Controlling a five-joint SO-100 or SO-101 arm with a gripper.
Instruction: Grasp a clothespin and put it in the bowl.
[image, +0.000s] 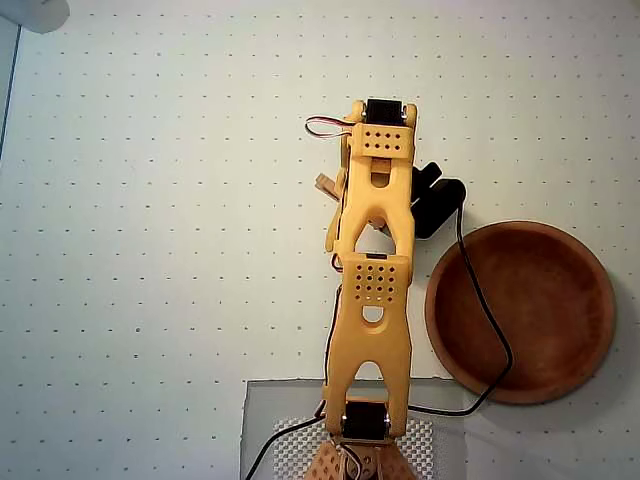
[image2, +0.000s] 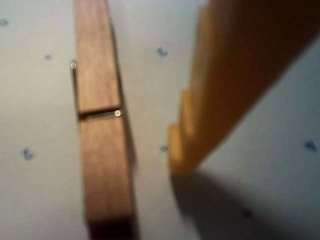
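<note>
The clothespin (image2: 102, 150) lies flat on the white dotted table, its metal spring showing near the middle. In the overhead view only its end (image: 323, 185) pokes out from under the left side of the orange arm. My gripper (image: 340, 200) is low over it and open. In the wrist view one orange finger (image2: 210, 100) comes down on the right, apart from the clothespin, with its tip close to the table. The other finger is out of view. The reddish-brown bowl (image: 608, 310) sits to the right of the arm and holds nothing.
A black cable (image: 490, 320) runs from the wrist camera (image: 435, 195) across the bowl's left part to the arm's base. A grey mat (image: 262, 430) lies under the base at the bottom edge. Bare table spreads left and above.
</note>
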